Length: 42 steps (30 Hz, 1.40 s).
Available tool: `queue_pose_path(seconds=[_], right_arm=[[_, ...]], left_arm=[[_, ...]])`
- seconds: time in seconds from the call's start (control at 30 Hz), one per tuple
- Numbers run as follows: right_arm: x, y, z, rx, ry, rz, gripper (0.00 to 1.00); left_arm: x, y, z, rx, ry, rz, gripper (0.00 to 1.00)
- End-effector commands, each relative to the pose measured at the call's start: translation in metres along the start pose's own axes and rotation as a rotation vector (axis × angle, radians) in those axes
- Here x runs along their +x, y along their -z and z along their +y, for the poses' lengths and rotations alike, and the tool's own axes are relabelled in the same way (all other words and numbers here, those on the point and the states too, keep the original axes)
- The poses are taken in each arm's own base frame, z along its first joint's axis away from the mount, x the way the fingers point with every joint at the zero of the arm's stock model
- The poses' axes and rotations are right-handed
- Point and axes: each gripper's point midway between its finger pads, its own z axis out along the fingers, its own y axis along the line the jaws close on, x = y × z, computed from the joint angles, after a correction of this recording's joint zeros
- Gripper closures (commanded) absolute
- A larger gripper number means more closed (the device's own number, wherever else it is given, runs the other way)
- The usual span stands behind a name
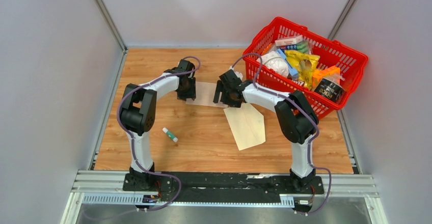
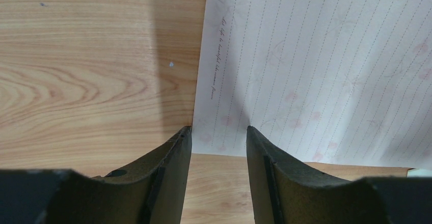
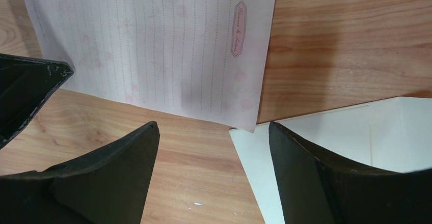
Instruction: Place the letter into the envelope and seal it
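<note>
The envelope (image 1: 247, 124) is laid flat on the table (image 1: 204, 150), nearest. Just beyond, the letter (image 1: 205, 94) is spread flat – its corner at the envelope's. It is flanked by the left gripper (image 2: 218, 132) and right gripper (image 3: 214, 127) – jaws spread, nothing pinched.

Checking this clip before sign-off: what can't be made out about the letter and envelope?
Top view: the left gripper and right gripper cover both ends of the letter; contact unclear.
Left wrist view: the letter's printed script is too small to read.
Right wrist view: the envelope is cut off by the right gripper and the frame edge.
</note>
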Motion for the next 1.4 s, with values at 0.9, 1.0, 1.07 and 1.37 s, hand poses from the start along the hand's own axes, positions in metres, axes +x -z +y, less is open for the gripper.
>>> queue_pose_path(seconds=[0.9,1.0,1.07,1.37], right_arm=[[-0.023,0.001,0.023,-0.105,-0.218,-0.072,0.55],[-0.022,0.0,0.02,-0.092,-0.228,-0.074,0.73],[-0.022,-0.001,0.019,-0.085,-0.229,-0.075,0.82],[-0.028,0.008,0.017,-0.057,-0.19,-0.077,1.0]], left_arm=[[0.054,-0.01,0.022,-0.087,-0.023,0.188,0.48],[0.055,-0.01,0.024,-0.091,-0.023,0.19,0.48],[0.055,-0.01,0.023,-0.091,-0.023,0.19,0.48],[0.055,-0.006,0.024,-0.091,-0.017,0.183,0.48]])
